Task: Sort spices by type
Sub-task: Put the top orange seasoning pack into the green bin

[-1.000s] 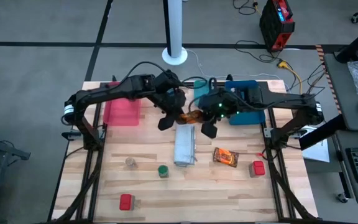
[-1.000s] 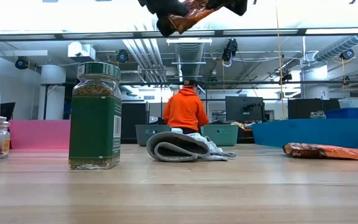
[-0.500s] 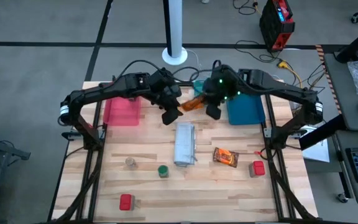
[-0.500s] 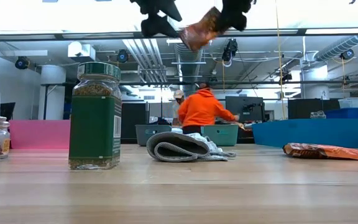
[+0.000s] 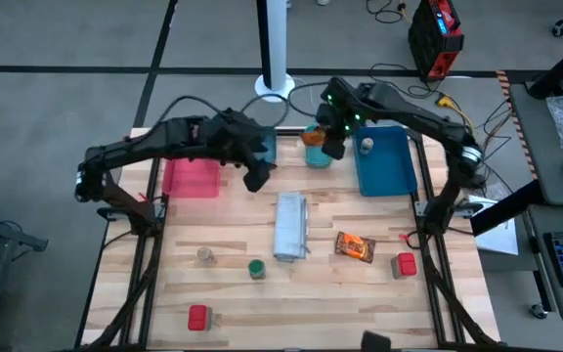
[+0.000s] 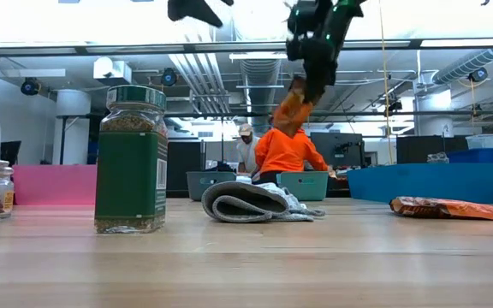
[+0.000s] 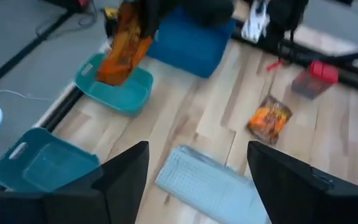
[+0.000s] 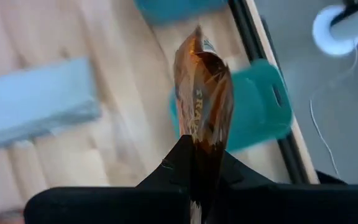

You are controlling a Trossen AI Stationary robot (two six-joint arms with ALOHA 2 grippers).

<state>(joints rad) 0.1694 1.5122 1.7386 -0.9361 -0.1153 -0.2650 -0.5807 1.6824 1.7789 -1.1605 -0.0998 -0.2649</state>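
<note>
A: Which step is in hand?

B: Carrying a packet to a tray, I judge; the right pincer is pinching an orange-red packet by one end and holds it in the air over the small teal tray at the back of the table; the packet hangs down from the fingers.

A: And the left pincer?

B: Spread and empty, off toward the pink tray, well apart from the packet.

A: What does the next move call for?

B: Probably lowering the packet into the teal tray, then letting go; it is limp and could drape over the rim. Then, I guess, the second packet near the folded grey-white bundle, the green-lidded jar and the red boxes wait on the table.
</note>
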